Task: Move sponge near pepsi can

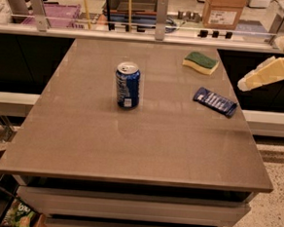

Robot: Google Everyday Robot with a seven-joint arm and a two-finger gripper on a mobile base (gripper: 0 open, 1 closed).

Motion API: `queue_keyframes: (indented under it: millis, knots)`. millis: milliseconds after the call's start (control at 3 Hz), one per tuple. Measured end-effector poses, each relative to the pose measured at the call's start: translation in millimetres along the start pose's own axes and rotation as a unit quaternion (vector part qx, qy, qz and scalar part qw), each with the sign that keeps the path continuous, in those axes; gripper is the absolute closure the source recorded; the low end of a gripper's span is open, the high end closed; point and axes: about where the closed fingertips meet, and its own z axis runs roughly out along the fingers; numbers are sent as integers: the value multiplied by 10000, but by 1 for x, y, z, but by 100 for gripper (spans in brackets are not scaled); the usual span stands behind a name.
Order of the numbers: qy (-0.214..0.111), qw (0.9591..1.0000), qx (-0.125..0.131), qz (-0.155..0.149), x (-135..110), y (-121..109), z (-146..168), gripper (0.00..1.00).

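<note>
Sponge (pixel 200 62) lies flat at far right of table (pixel 130 149), green scrub face up, 2 o'clock from pepsi can (pixel 128 85), well apart. Likely light, soft, compressible, not slippery; no harm from firm squeeze. Best hold: pinch across short width, low on yellow foam. Blue wrapper (pixel 215 101) near, 5 o'clock from sponge. Gripper (pixel 246 82) hovers off table's right edge, 4 o'clock from sponge, touching nothing; open or closed, cannot tell.

Hand (pixel 243 85) right of table (pixel 130 149), seemingly near sponge (pixel 200 62)
</note>
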Motion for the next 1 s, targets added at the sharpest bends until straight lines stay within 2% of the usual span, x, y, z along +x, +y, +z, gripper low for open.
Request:
queue_keyframes:
  millis: [333,1000]
  knots:
    - [-139,9999,-24,-13,-2,-10,5,0]
    - [-676,9975,-195,-16,-9,-36,24,0]
